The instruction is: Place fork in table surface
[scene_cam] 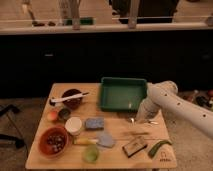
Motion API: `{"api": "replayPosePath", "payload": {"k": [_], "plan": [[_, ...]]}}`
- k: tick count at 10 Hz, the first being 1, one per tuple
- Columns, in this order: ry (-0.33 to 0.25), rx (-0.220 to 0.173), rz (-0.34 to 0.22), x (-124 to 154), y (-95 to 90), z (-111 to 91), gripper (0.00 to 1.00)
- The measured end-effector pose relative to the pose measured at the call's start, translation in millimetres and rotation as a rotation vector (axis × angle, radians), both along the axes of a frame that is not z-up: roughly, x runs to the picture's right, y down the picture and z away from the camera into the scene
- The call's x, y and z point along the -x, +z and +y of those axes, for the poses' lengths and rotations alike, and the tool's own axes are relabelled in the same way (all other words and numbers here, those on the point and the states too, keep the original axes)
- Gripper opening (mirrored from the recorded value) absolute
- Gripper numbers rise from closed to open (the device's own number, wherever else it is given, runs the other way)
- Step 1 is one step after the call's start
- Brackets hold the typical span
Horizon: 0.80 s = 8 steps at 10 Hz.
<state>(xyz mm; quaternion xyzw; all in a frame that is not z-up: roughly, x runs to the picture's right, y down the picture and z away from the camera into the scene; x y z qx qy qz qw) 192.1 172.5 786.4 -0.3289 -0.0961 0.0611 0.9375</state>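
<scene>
Across the lower half, a light-brown plank tabletop (115,156). Reaching in from the right, a white arm (172,100), angled down toward the boards. On the far middle of the tabletop, a green tray (124,80). At the near left corner, a reddish bowl (54,141); behind it, a dark bowl (71,102) with a long white-handled utensil (67,98) across the rim. Between the two bowls, a white cup (74,125), beside a blue sponge (94,123). Nearer the front edge, a yellow-handled blue spatula (95,141) and a green cup (90,154). At the arm's end, the gripper (140,118), low over the wood just in front of the tray's right corner; cannot tell whether clenched or released. Just left of its tip, the fork (132,120), a small pale sliver against the tabletop, outside the tray; cannot tell whether touching the gripper.
</scene>
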Motion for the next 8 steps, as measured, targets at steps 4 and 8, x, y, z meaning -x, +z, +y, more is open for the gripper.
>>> {"api": "replayPosePath", "payload": {"k": [4, 8], "plan": [[-0.009, 0.016, -0.009, 7, 5.1, 8, 0.00], [-0.005, 0.026, -0.011, 11, 4.7, 13, 0.00]]}}
